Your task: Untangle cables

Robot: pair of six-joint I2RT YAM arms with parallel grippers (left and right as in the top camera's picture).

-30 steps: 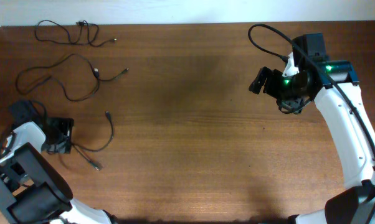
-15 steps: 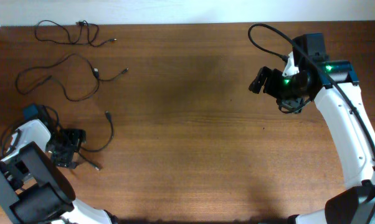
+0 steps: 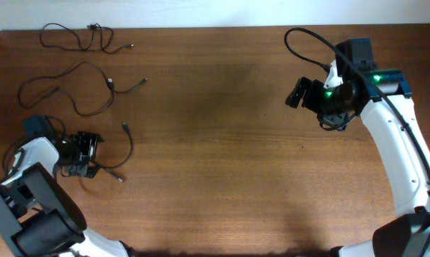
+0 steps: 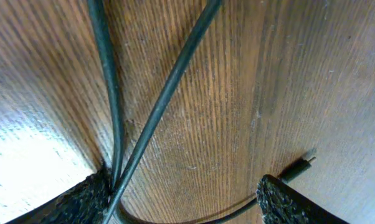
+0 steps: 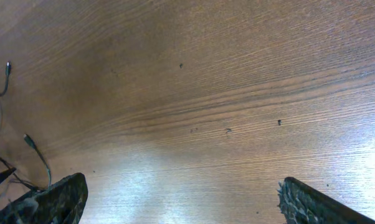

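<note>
Separating the third thin black flexible cord (image 4: 169, 87), judged: left fingers (image 4: 81, 199) released around it, right fingers (image 5: 56, 199) released, empty, well away from it; next, close and draw it straight.

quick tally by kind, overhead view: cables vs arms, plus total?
Thin black cables: 3
Robot arms: 2
Total: 5

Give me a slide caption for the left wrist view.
Left gripper, jaws open, over the table: two cable strands converge at one fingertip, a plug near the other.
</note>
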